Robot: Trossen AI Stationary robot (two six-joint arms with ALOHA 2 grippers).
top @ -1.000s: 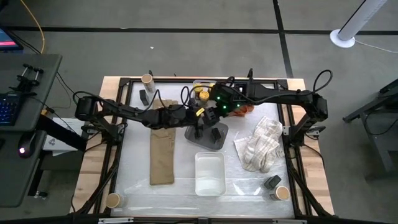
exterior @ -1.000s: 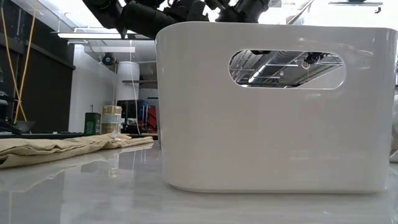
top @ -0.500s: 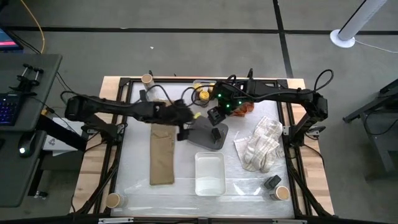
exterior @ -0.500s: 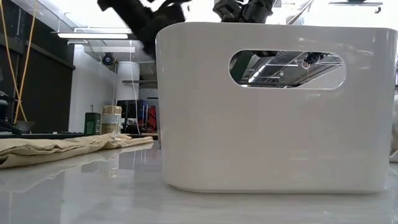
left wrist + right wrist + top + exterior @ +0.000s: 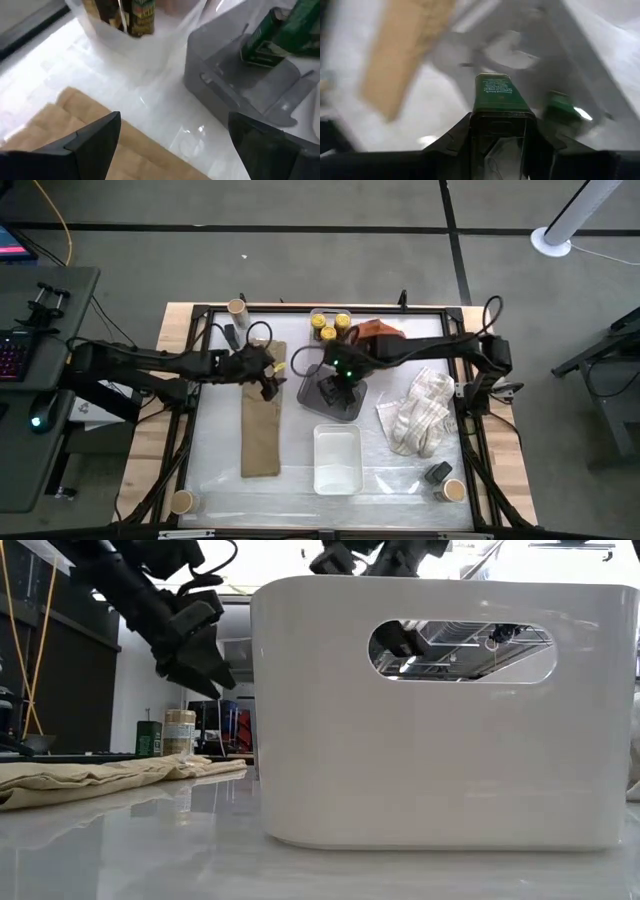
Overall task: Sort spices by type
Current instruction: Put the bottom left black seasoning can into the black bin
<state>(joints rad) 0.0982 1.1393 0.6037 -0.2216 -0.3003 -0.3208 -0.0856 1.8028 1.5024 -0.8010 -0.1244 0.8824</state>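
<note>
Items on the table:
- Grey tray, near the table's centre.
- White bin, rectangular, toward the front edge; one oval handle slot shows in the low view.
- Tan folded cloth, long, left of centre.
- Crumpled white cloth, right of centre.
- Orange-brown item, by the back edge; kind cannot be told.

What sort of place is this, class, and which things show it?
Probably a robotics lab: a framed table with two arms, a keyboard on a side desk, and a fan on bare floor.
</note>
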